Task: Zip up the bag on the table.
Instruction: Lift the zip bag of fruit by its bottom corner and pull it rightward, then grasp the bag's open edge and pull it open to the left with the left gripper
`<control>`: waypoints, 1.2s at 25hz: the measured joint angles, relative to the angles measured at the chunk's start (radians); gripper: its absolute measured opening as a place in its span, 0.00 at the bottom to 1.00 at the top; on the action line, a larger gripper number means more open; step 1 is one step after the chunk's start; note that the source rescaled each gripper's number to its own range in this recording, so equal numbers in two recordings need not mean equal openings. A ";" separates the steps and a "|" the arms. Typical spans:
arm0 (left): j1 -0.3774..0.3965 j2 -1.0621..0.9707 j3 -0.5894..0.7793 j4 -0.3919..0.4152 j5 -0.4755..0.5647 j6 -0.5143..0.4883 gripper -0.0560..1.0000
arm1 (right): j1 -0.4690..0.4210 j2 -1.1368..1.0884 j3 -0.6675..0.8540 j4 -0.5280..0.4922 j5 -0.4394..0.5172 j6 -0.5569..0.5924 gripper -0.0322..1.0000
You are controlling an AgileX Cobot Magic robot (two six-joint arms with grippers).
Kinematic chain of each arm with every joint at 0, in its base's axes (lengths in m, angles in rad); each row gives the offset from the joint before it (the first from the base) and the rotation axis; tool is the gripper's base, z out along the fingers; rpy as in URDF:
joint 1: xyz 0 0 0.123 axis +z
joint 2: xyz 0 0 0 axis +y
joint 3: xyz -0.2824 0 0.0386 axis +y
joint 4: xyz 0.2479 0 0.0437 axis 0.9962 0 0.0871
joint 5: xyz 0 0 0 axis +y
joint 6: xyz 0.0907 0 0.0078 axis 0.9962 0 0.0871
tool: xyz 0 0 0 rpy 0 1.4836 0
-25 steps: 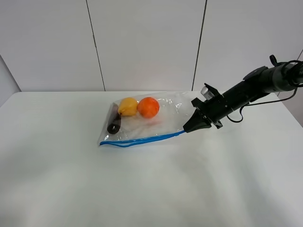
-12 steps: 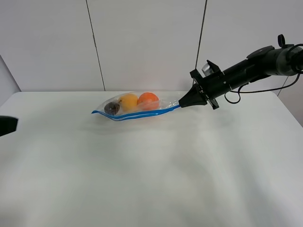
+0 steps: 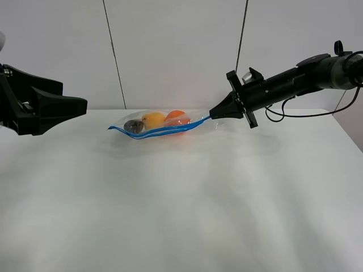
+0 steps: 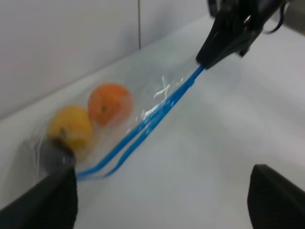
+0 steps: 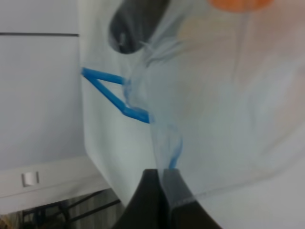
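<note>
Pinching the zipper (image 3: 170,130) by its right end, the right gripper (image 3: 212,115) holds the bag (image 3: 152,122) at the far side of the table (image 3: 181,215); zipper runs left toward the wide-open left gripper (image 3: 74,96), which is nearer the loose end.

The bag (image 3: 161,126), clear crinkly plastic, hangs stretched over the far part of the white bench (image 3: 181,215), one corner pinched in the right tool (image 3: 214,113). Its blue zipper strip (image 3: 170,131) faces the bench's near side (the two tracks parted). Inside sit an orange (image 3: 177,117), a yellow fruit (image 3: 153,120) and a dark eggplant (image 3: 134,126).
</note>
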 joint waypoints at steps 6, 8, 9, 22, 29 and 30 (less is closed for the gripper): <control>0.000 0.000 -0.044 -0.082 0.000 0.075 0.90 | 0.085 -0.046 0.000 0.028 -0.001 0.029 0.03; -0.002 0.000 -0.049 -0.085 -0.001 0.079 0.90 | 0.107 -0.065 0.000 0.034 -0.001 0.039 0.03; -0.010 0.000 -0.049 -0.085 -0.008 0.084 0.90 | 0.112 -0.076 0.000 0.037 0.000 0.042 0.03; -0.555 0.246 -0.054 -0.077 -0.546 0.147 0.90 | 0.112 -0.090 0.000 0.117 -0.002 0.048 0.03; -0.685 0.437 -0.174 -0.107 -0.746 0.151 0.87 | 0.112 -0.090 0.000 0.116 -0.002 0.050 0.03; -0.685 0.461 -0.195 -0.107 -0.747 0.151 0.87 | 0.112 -0.090 0.000 0.116 -0.002 0.050 0.03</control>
